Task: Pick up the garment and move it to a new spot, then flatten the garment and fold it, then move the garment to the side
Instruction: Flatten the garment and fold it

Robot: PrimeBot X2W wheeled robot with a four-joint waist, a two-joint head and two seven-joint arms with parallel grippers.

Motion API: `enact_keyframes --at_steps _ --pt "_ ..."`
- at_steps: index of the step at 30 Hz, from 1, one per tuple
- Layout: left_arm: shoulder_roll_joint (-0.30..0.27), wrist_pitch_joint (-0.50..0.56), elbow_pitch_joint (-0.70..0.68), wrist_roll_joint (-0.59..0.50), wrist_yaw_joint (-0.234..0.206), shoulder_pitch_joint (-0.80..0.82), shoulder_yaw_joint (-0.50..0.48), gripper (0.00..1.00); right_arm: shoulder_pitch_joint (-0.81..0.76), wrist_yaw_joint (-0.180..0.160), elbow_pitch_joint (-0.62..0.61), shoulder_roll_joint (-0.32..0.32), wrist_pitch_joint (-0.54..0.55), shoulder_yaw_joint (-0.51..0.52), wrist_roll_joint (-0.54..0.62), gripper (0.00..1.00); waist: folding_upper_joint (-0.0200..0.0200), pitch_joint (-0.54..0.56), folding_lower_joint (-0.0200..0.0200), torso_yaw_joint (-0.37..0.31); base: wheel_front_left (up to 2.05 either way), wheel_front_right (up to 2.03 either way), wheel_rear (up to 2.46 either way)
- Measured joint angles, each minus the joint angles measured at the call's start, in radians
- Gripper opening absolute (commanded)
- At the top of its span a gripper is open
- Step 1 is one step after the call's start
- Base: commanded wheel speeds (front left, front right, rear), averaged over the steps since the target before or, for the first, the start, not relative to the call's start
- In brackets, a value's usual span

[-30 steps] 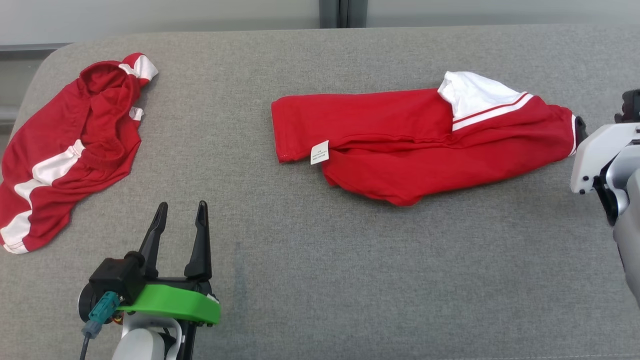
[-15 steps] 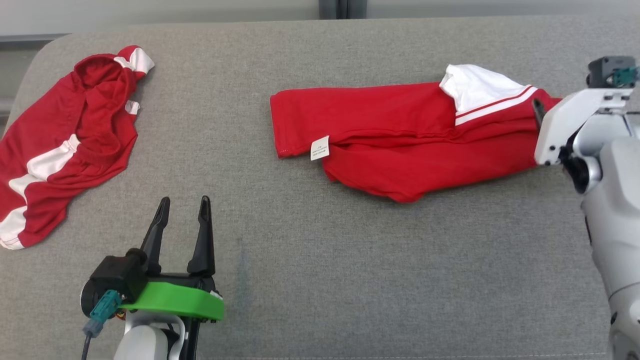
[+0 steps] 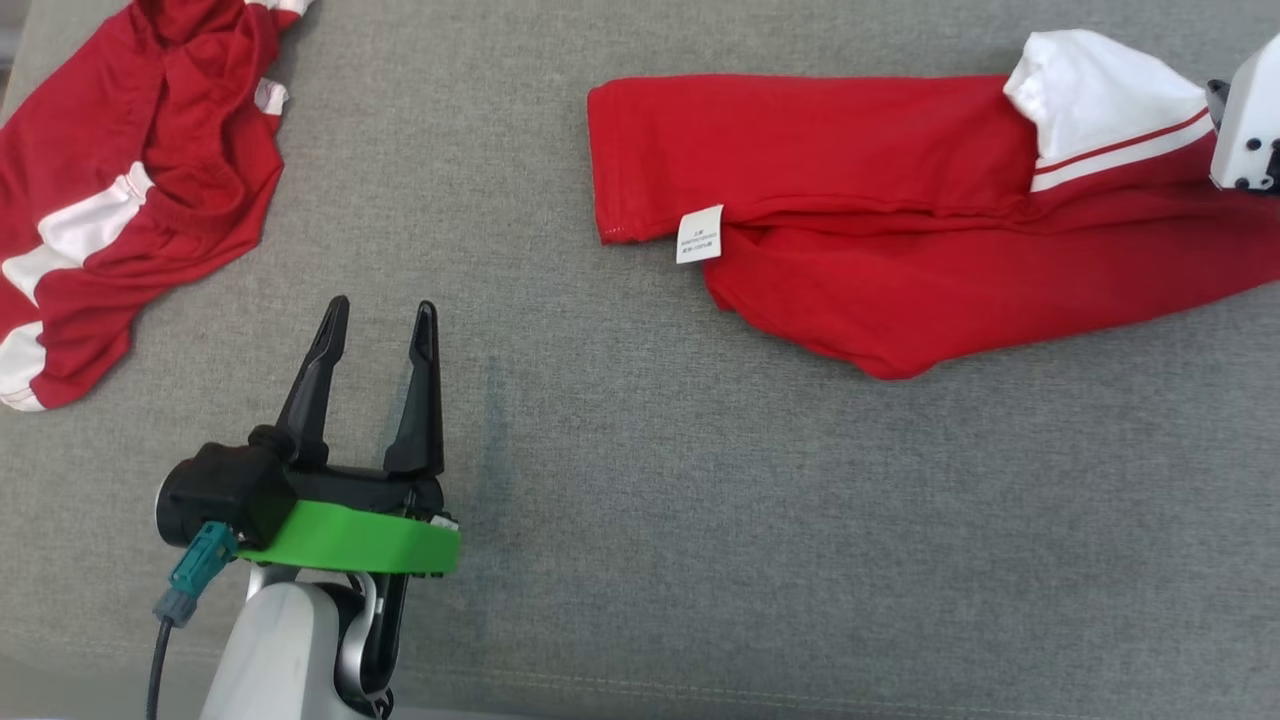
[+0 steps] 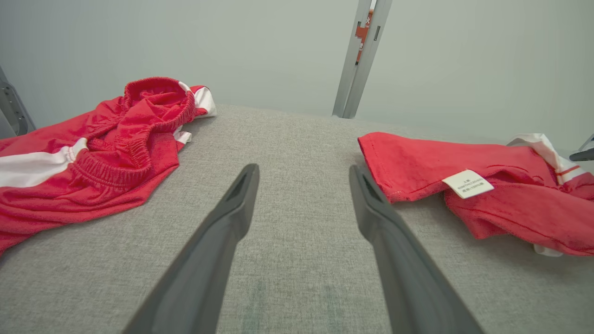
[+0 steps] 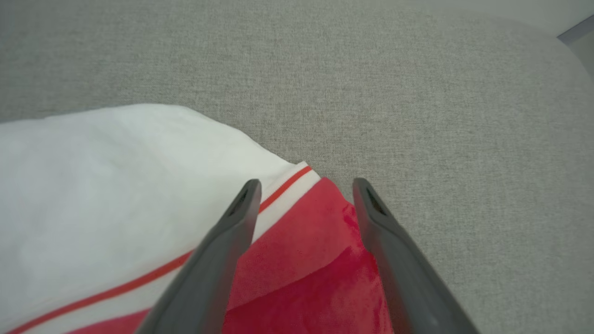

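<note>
The right jaws are spread wide. Their two dark fingers (image 5: 218, 250) point at the right end of the red garment (image 3: 900, 200), one over its striped white sleeve panel (image 5: 116, 185) and the other at the edge of the red cloth. Whether the tips touch the fabric cannot be told. From the head camera, the pale housing of the right arm (image 3: 1245, 130) sits at that end of the garment.

The left jaws are also spread and hold nothing. Their fingers (image 3: 415, 390) hover over bare grey fabric at the near left of the counter (image 3: 700, 500), well apart from both pieces of clothing.

The red garment lies folded lengthwise across the far right of the counter, with a small white label (image 3: 699, 234) showing on its near edge. A second red garment (image 3: 150, 170) with white panels lies crumpled at the far left. Beyond the counter stand a pale wall (image 4: 139, 46) and a grey metal post (image 4: 362, 55).
</note>
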State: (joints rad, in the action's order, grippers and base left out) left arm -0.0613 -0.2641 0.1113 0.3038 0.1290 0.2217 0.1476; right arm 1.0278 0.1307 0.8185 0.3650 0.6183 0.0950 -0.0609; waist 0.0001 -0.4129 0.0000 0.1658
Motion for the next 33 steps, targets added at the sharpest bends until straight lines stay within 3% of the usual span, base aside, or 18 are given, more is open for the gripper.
enact_keyframes --at_steps 9,16,17,18,24,29,33 --pt "0.001 0.0 -0.027 0.0 0.0 0.014 0.0 1.0 -0.004 0.0 -0.08 0.1 0.085 -0.178 -0.146 1.0 0.0 -0.089 0.0 0.054 0.0 0.0 0.0" --pt "0.001 0.0 -0.018 0.001 0.0 0.013 0.0 1.0 -0.036 0.0 -0.099 0.154 0.096 -0.215 -0.218 1.0 -0.0001 -0.103 0.0 0.078 0.0 0.0 0.0" --pt "0.001 0.0 -0.017 0.002 0.0 0.013 0.0 1.0 -0.038 0.0 -0.099 0.155 0.095 -0.214 -0.223 0.77 0.0 -0.102 0.0 0.077 0.0 0.0 0.0" --pt "0.001 0.0 -0.017 0.002 0.0 0.012 0.0 1.0 -0.042 0.0 -0.1 0.157 0.086 -0.21 -0.224 0.0 0.0 -0.101 0.0 0.076 0.0 0.0 0.0" --pt "0.001 0.0 -0.015 0.001 0.0 0.012 -0.007 1.0 -0.064 0.001 -0.101 0.147 -0.011 -0.177 -0.188 0.0 0.0 -0.101 0.0 0.067 0.0 0.0 0.0" --pt "0.002 0.0 -0.007 0.0 0.0 0.013 -0.004 1.0 -0.112 0.001 -0.113 0.093 -0.151 -0.089 -0.155 0.0 0.0 -0.076 0.0 0.06 0.0 0.0 0.0" --pt "0.004 0.0 -0.002 0.001 0.0 0.005 -0.012 1.0 -0.197 0.001 -0.19 0.023 -0.256 -0.023 -0.151 0.0 0.0 -0.039 0.0 0.053 0.0 0.0 0.0"
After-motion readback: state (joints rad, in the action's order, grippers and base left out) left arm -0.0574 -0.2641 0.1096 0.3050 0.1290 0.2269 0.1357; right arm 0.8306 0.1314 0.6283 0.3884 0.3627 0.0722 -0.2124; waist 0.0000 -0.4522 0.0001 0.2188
